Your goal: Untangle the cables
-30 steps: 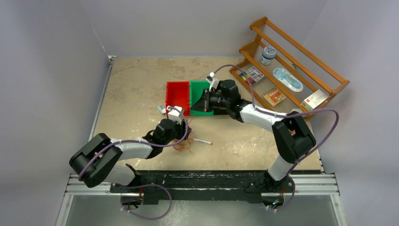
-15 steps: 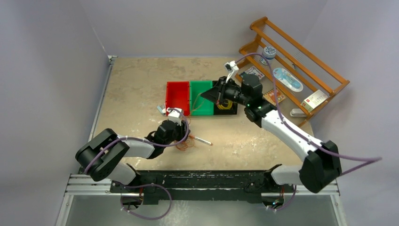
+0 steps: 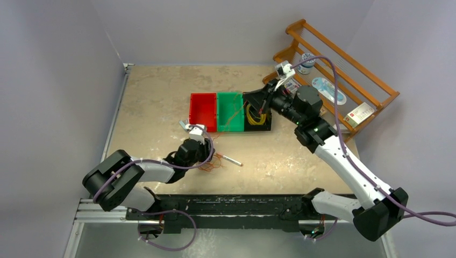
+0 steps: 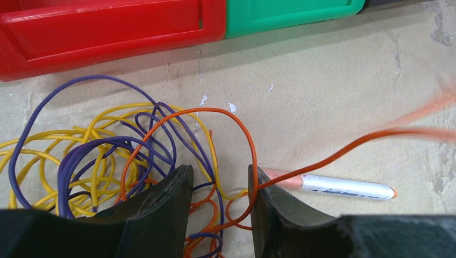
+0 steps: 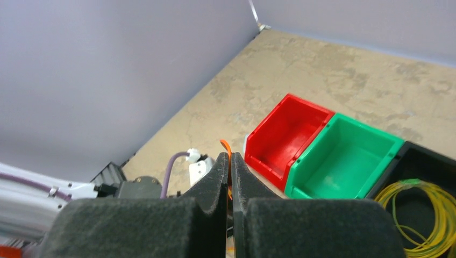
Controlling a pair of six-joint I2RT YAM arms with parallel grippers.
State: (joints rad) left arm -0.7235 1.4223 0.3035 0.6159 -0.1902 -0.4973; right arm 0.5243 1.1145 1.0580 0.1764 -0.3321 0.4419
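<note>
3 plain lilac-grey walls (image 3: 215, 27) are closing in a beige table (image 3: 156, 102), meeting its far edge, its left edge and its right side, and the far and left walls are joining at the table's far left corner. The tabletop is showing a mottled, stone-like surface with pale scuffs and darker stains, while a brown wooden rack (image 3: 349, 59) with slatted shelves is standing askew at the far right corner, close to the right wall. Soft, even light is falling from above and throwing only faint shadows, and a dull grey-green surface (image 3: 258, 244) is showing beyond the near edge.
</note>
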